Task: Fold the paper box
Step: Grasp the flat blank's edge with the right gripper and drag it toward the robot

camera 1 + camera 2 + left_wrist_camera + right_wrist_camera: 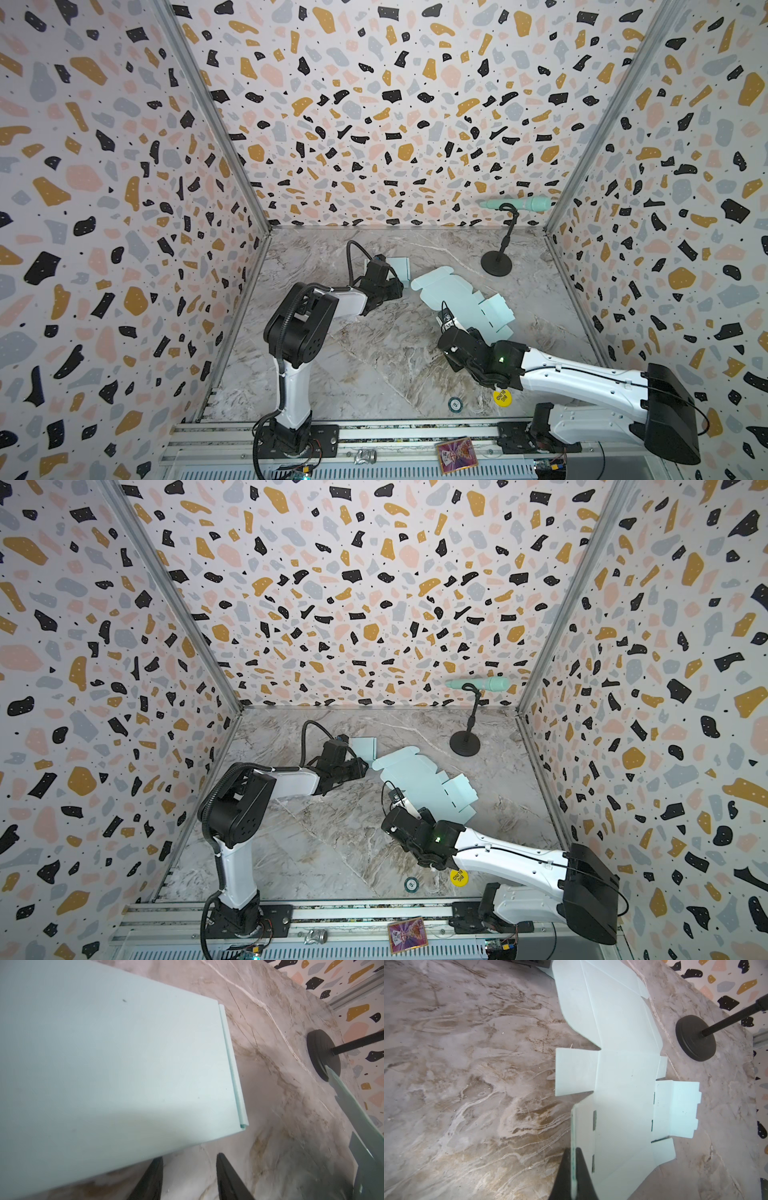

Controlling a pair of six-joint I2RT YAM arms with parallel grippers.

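Paper box (453,291): one flat pale-green blank on the marble table (374,365), right of centre. One side flap stands raised, pinched in the closed right gripper (573,1169). One folded box (398,268) sits just beside the left gripper (189,1157), whose jaws are apart and empty. One microphone stand (496,264) stands behind.

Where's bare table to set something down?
Widest bare marble: front centre, between left arm, right arm and yellow chip. Narrow strip along back wall, left of the mic stand. Crowded mid-table: folded box, flat blank.
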